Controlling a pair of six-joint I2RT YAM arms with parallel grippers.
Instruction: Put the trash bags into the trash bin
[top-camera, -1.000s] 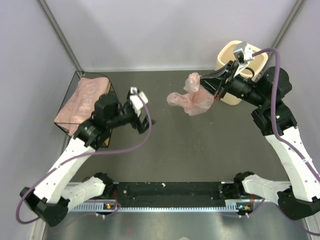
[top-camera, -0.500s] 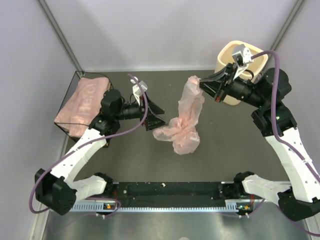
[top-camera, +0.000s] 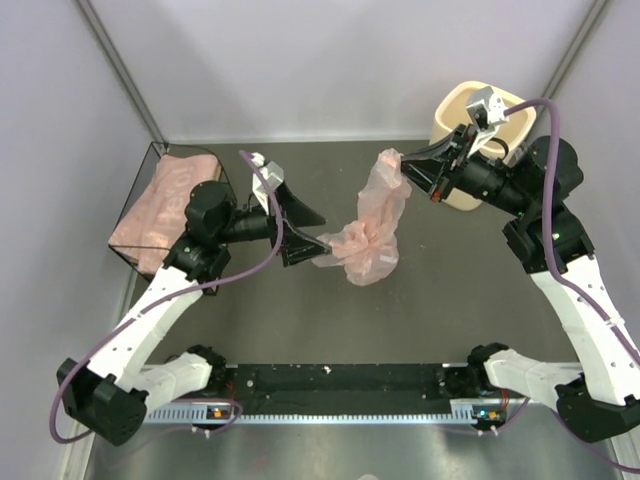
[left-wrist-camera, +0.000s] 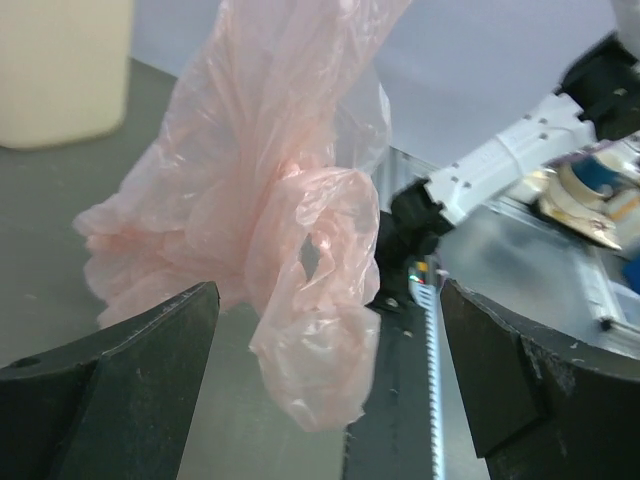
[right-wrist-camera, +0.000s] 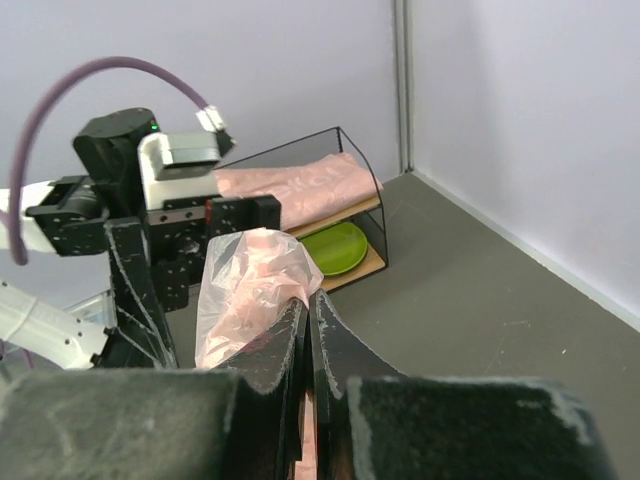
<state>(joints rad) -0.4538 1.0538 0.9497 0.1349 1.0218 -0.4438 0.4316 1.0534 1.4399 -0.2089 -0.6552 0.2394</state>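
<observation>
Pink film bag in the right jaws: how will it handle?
Thin translucent pink plastic film bag: likely very floppy, draping crumpled below the right jaws. Probably light; it hangs from one small pinch. Might slip, since the film looks glossy.

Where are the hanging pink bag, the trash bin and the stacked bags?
hanging pink bag (top-camera: 372, 228): top external view, crumpled middle.
trash bin (top-camera: 450, 104): top external view, left rim.
stacked bags (top-camera: 160, 205): top external view, top sheet's middle.

A dark wire-framed box (right-wrist-camera: 371, 222) stands at the far left of the grey table (top-camera: 450, 300), close to the corner of the pale walls (top-camera: 300, 70). A green plate (right-wrist-camera: 335, 247) lies on its wooden shelf.
</observation>
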